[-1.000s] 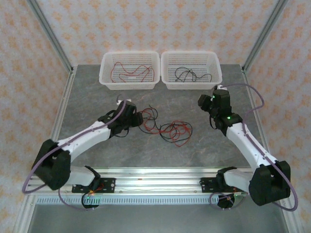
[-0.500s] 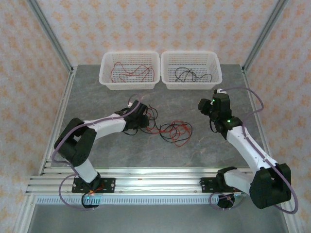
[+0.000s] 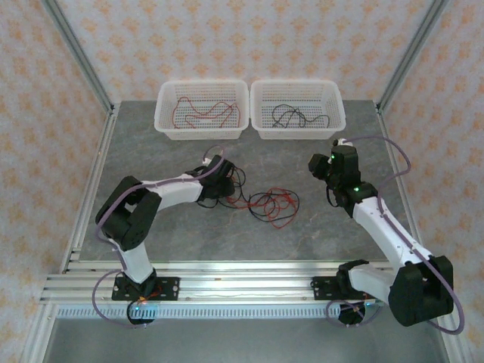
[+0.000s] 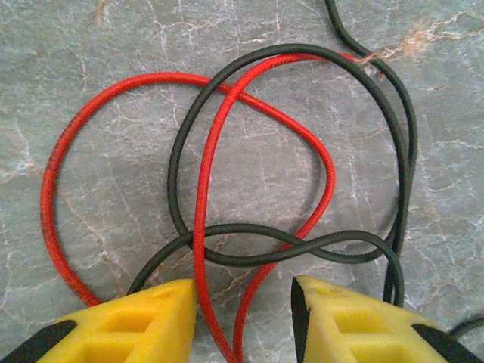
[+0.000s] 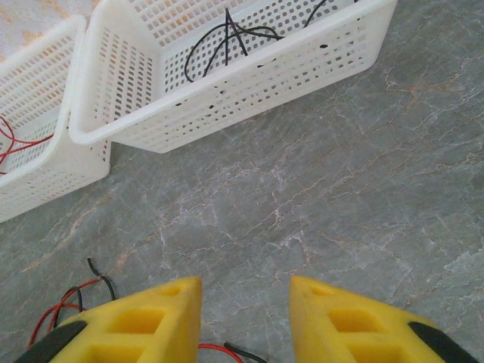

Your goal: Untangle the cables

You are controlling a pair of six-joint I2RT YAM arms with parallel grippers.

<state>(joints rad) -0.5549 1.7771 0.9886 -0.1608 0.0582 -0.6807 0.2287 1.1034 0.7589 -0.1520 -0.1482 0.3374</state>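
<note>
Now your left gripper hangs over the 9 o'clock end of the tangled cables, its jaws apart and clamping nothing. Two strands of a red cable run between its fingers, and a black cable loops across them. Your right gripper is at 3 o'clock, well apart from the tangle, released and empty over the bare table.

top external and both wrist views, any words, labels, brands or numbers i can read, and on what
None: no readable text in these views.
The left basket and right basket are plain white mesh.
The left gripper's fingers and right gripper's fingers are bare yellow.
The right arm has a green light, no sign.
The wallpaper is a floral pattern, no letters.
</note>
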